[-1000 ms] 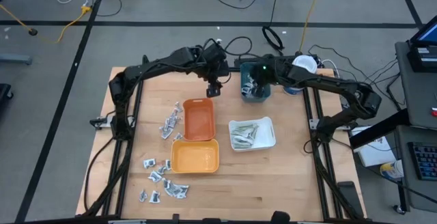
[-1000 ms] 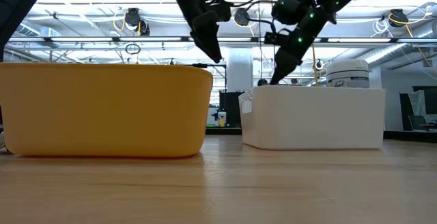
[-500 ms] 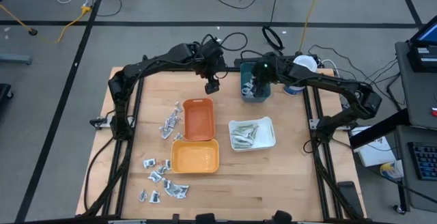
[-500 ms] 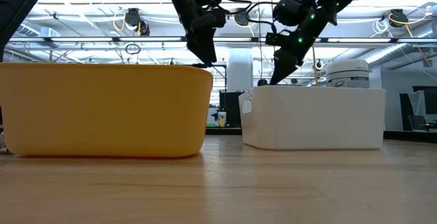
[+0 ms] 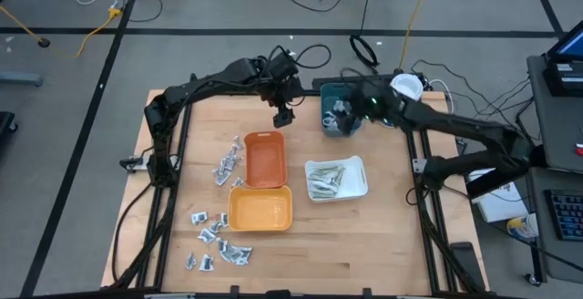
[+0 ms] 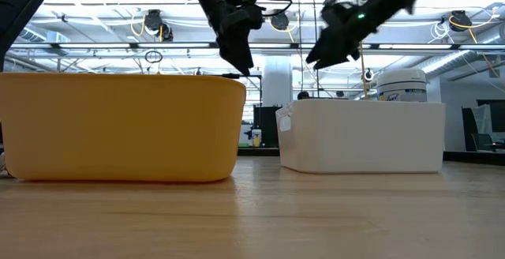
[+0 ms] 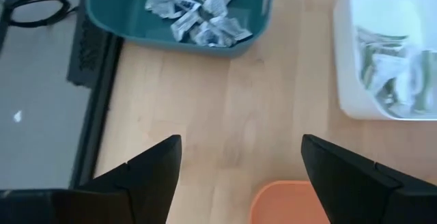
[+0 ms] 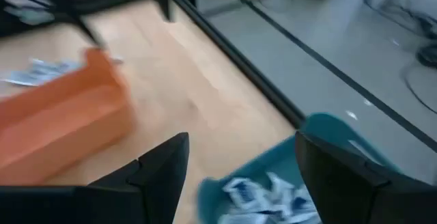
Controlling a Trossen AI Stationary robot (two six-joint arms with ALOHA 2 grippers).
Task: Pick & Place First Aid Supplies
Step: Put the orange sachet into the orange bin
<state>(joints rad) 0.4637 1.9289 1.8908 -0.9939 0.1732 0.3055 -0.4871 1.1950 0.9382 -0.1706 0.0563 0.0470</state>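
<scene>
Both grippers' jaws gape empty above the wooden table (image 5: 364,226), ceiling pipework (image 6: 95,30) beyond.

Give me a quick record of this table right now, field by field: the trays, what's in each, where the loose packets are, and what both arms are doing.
Teal tray: silvery sachets inside
White tray: pale green-white strips inside
Dark orange tray: no packets visible
Yellow-orange tray: no packets visible
Loose packets: scattered on the table to the left of the orange trays
Left gripper: jaws open, empty, above bare table between dark orange and teal trays
Right gripper: jaws open, empty, over the teal tray
</scene>
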